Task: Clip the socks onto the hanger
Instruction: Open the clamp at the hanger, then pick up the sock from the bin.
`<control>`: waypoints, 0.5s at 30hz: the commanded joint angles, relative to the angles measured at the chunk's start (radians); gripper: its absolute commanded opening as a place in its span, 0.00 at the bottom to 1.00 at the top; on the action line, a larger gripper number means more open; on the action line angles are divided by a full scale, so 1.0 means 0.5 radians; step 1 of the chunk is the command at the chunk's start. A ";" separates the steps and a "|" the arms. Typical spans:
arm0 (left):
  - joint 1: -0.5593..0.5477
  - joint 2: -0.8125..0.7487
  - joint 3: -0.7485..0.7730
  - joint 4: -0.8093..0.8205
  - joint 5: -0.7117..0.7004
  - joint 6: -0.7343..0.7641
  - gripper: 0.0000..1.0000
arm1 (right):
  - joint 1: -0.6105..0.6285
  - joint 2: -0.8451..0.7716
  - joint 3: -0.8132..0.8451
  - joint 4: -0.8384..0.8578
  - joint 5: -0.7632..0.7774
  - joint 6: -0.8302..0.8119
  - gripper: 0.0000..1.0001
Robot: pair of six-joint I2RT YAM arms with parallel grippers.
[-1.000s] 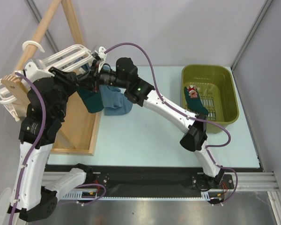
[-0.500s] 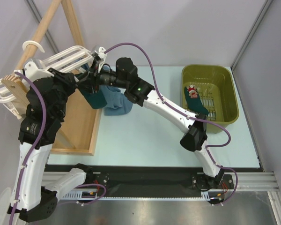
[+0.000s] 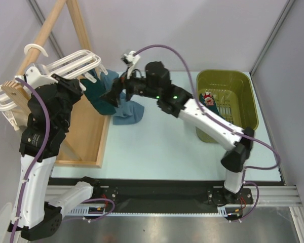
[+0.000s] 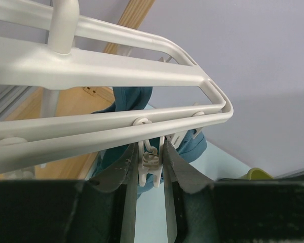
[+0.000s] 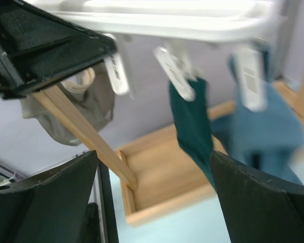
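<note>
Left gripper: reaching in from the near left, almost closed, its fingers (image 4: 125, 187) pressing on either side of a small white clip (image 4: 151, 167) under the hanger. That clip looks bare of fabric in the blurred right wrist view.
Right gripper (image 5: 153, 162): jaws spread wide with nothing between them, just beside the hanging socks.
Basket (image 3: 225, 75): olive, on the right of the table (image 3: 162, 147).
Motif sock (image 3: 209, 104): dark with a red-and-white mark, lying in the basket, unclipped and well apart from the hanger.
Dark teal sock (image 3: 96, 101): hangs from one clip.
Steel-blue sock (image 3: 127, 114): hangs from the neighbouring clip, just beside the teal one.
Hanger (image 3: 73, 61): white barred frame, tilted, its hook by the top rail of the wooden rack (image 3: 83, 131) at the far left.
Done: three socks appear clipped.
Left to do: at least the basket sock must be fetched and clipped; whether the basket hides more socks is unclear.
</note>
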 commanded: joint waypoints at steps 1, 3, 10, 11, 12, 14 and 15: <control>0.020 -0.049 0.031 0.061 -0.020 0.026 0.00 | -0.163 -0.413 -0.217 -0.159 0.275 0.043 1.00; 0.023 -0.043 0.040 0.051 -0.023 0.035 0.00 | -0.370 -0.527 -0.318 -0.251 0.453 0.159 1.00; 0.023 -0.061 0.064 0.057 -0.011 0.038 0.00 | -1.250 -0.766 -0.814 -0.626 0.717 0.411 1.00; 0.023 -0.064 0.070 0.064 -0.014 0.044 0.00 | -1.328 -0.770 -0.879 -0.617 0.803 0.427 1.00; 0.020 -0.067 0.077 0.064 -0.020 0.044 0.00 | -1.390 -0.761 -0.929 -0.608 0.816 0.430 1.00; 0.020 -0.067 0.086 0.061 -0.020 0.050 0.00 | -1.528 -0.684 -1.021 -0.620 0.883 0.433 1.00; 0.023 -0.067 0.092 0.061 -0.017 0.050 0.00 | -1.565 -0.647 -1.024 -0.644 0.901 0.424 1.00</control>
